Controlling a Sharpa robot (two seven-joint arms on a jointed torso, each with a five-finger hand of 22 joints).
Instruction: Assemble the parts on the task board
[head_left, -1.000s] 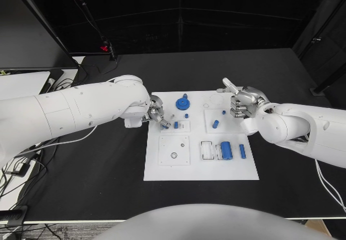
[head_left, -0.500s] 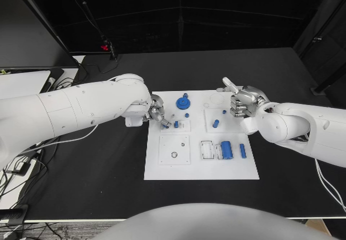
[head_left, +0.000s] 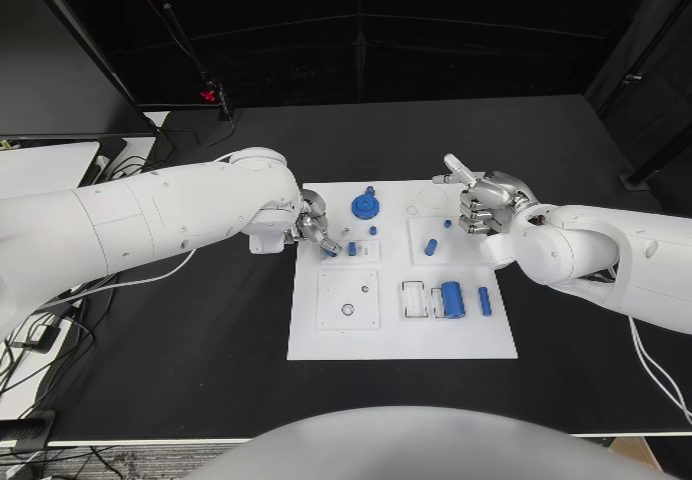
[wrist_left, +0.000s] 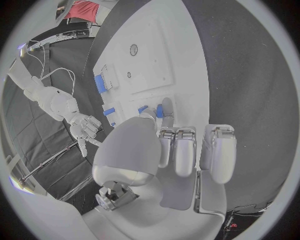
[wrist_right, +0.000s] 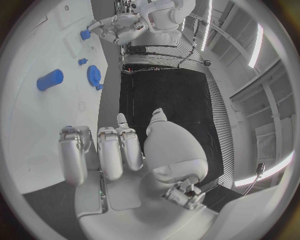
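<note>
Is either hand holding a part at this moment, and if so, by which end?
The left hand pinches a small blue part at the task board; which end cannot be told. The right hand holds nothing, fingers curled.

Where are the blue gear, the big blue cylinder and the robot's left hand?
blue gear (head_left: 366, 207), head view, its round face.
big blue cylinder (head_left: 451, 299), head view, mid-body.
left hand (head_left: 316, 232), head view, its fingers.

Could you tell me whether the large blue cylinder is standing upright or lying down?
Lying down: the large blue cylinder rests on its side on the task board.
</note>
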